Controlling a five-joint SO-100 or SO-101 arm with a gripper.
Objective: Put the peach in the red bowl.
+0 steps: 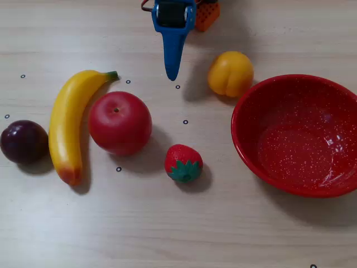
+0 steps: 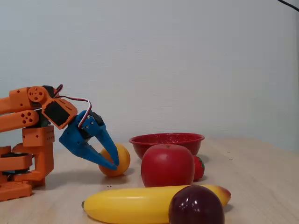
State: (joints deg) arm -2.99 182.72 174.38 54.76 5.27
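Note:
The peach is a small yellow-orange fruit with a crease, lying on the table just left of the red bowl's rim in the overhead view. The red bowl is large, speckled and empty. My blue gripper points down at the table left of the peach, apart from it, with its jaws together and nothing between them. In the fixed view the gripper stands in front of the peach, and the red bowl is behind the apple.
A red apple, a banana, a dark plum and a strawberry lie on the wooden table to the left and front. The orange arm base stands at the left of the fixed view.

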